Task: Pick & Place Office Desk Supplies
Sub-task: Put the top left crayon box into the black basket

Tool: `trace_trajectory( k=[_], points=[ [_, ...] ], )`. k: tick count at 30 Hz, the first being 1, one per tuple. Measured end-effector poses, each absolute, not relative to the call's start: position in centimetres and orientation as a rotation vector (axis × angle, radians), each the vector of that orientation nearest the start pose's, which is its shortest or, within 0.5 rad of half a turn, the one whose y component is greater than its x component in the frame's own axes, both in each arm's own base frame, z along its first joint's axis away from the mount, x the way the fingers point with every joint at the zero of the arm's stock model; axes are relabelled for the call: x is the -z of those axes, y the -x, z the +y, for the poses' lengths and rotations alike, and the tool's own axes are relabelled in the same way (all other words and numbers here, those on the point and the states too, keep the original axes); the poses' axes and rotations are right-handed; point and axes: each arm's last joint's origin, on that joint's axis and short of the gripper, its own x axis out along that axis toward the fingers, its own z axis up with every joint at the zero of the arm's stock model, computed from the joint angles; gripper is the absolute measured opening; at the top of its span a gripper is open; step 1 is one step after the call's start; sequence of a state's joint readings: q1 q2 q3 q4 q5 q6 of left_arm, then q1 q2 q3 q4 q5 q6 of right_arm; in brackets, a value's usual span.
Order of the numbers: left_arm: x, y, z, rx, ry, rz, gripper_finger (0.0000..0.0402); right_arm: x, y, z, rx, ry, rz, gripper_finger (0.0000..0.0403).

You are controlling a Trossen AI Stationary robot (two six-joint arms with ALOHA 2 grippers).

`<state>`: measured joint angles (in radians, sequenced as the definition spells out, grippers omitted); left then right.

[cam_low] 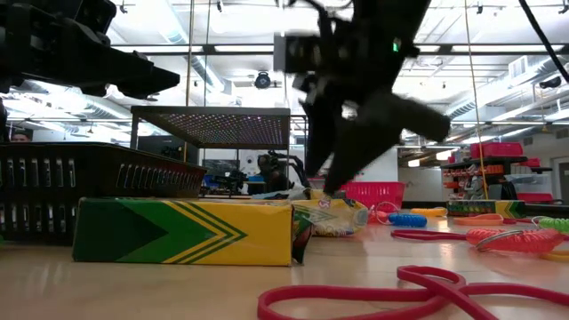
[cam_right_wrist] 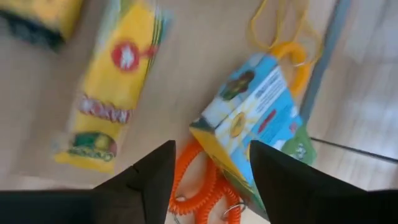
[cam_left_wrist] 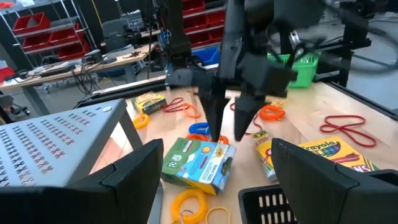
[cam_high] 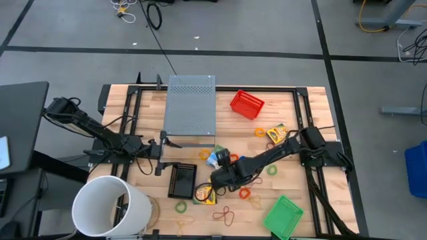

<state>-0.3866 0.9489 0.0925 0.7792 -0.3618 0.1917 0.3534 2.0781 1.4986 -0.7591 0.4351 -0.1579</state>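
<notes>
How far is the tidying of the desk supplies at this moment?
Done: little that shows; the red basket and green basket look empty. In hand: the right end effector hangs open over the blue box, holding nothing; the left end effector waits open by the grey shelf. Left: crayon boxes and loops lie scattered on the table.
</notes>
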Motion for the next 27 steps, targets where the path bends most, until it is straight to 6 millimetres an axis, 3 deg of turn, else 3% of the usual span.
trace_trajectory(
  k=[6, 13, 17, 22, 27],
  points=[
    [-16.5, -15.8, -5.3, 0.032, -0.22, 0.071, 0.0303, -13.6, -39.1, 12.6, 0.026, 0.8, 1.282, 0.0204],
    [-16.5, -15.8, -5.3, 0.032, -0.223, 0.07, 0.0303, -13.7, -39.6, 12.2, 0.093, 0.821, 1.25, 0.0189],
    [-16.5, -15.8, -5.3, 0.032, -0.222, 0.07, 0.0303, -13.7, -39.7, 12.1, 0.107, 0.816, 1.24, 0.0134],
    [-16.5, -15.8, -5.3, 0.032, -0.221, 0.07, 0.0303, -13.7, -39.7, 12.0, 0.101, 0.804, 1.243, 0.0017],
    [-16.5, -15.8, -5.3, 0.032, -0.22, 0.071, 0.0303, -13.6, -39.7, 12.1, 0.1, 0.774, 1.244, 0.0006]
  ],
)
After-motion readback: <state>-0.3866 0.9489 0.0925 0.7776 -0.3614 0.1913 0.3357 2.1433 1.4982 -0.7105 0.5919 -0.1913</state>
